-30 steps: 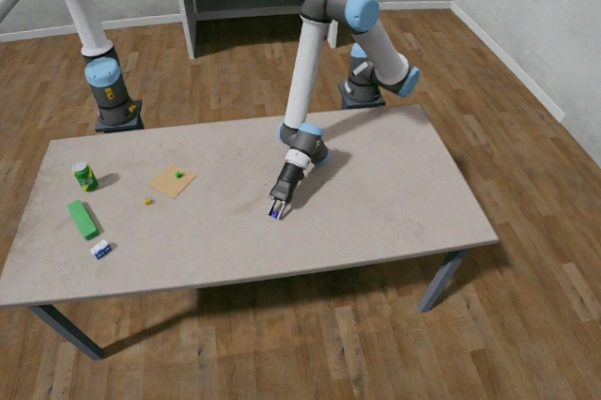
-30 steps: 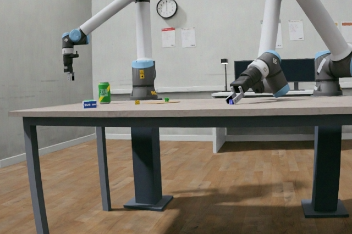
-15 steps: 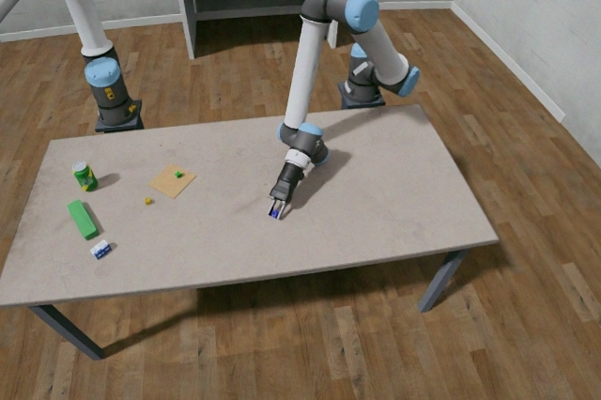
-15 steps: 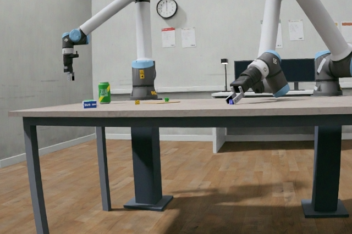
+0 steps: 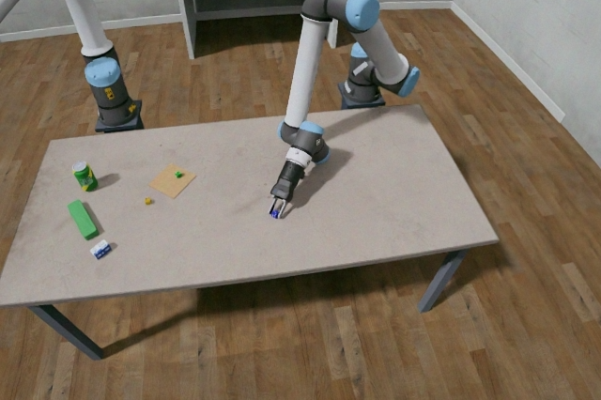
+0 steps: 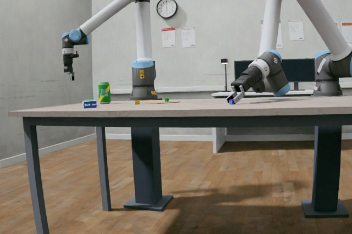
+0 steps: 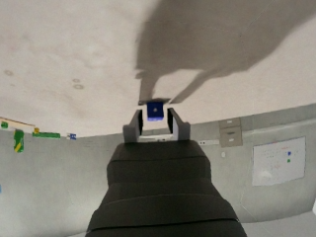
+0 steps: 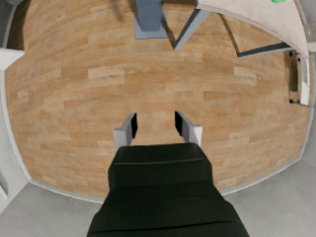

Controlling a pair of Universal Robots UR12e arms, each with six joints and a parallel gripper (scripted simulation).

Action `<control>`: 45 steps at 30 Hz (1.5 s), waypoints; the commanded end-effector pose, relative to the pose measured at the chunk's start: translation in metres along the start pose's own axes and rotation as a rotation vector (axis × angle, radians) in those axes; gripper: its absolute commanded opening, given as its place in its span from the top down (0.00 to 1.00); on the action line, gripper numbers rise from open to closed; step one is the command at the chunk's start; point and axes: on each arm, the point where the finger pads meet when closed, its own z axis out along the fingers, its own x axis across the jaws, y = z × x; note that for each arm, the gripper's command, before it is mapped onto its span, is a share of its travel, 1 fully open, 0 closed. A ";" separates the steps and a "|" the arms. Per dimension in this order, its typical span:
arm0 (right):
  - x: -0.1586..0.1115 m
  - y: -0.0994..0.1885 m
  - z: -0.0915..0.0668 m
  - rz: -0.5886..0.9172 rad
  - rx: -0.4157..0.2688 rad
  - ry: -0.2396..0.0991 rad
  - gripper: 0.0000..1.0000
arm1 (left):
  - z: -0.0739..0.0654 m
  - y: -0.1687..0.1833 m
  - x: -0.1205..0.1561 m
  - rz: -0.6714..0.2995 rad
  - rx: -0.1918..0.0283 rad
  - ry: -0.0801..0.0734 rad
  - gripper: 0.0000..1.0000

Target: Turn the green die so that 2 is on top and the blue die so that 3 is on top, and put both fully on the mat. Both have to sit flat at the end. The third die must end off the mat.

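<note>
The blue die (image 5: pixel 275 214) (image 6: pixel 231 101) (image 7: pixel 155 110) rests on the table, off the mat. Its largest face in the left wrist view shows one pip. My left gripper (image 5: pixel 276 215) (image 6: pixel 231 101) (image 7: pixel 155 116) is open and tilted, its fingers on either side of this die with gaps. The green die (image 5: pixel 177 174) (image 6: pixel 166 99) sits on the tan mat (image 5: pixel 167 187) (image 6: pixel 153 102); its top number is too small to read. The yellow die (image 5: pixel 147 201) (image 6: pixel 137 102) (image 7: pixel 36 130) lies off the mat. My right gripper (image 6: pixel 71 77) (image 8: pixel 156 119) is open and empty, high beyond the table's end.
A green can (image 5: pixel 84 176) (image 6: pixel 104 93) (image 7: pixel 19 141) stands near the table's far end from my left gripper. A long green block (image 5: pixel 83 219) (image 7: pixel 47 134) and a small blue-white box (image 5: pixel 100 249) (image 6: pixel 89 104) (image 7: pixel 72 136) lie beside it.
</note>
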 end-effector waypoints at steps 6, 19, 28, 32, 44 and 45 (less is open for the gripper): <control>0.000 0.001 -0.001 0.000 -0.002 0.000 0.00 | -0.027 0.001 0.000 0.000 -0.002 0.000 0.30; 0.000 0.001 -0.001 0.000 -0.002 0.000 0.00 | -0.044 0.001 0.000 0.000 -0.002 0.000 0.30; 0.000 0.001 -0.001 0.000 -0.002 0.000 0.00 | -0.050 0.012 0.000 0.000 -0.002 0.000 0.30; 0.000 0.001 -0.001 0.000 -0.002 0.000 0.00 | -0.058 0.027 0.000 0.000 -0.002 0.000 0.30; 0.000 0.001 -0.001 0.000 -0.002 0.000 0.00 | -0.072 0.054 0.000 0.000 -0.002 0.000 0.30; 0.000 0.001 -0.001 0.000 -0.002 0.000 0.00 | -0.072 0.054 0.000 0.000 -0.002 0.000 0.30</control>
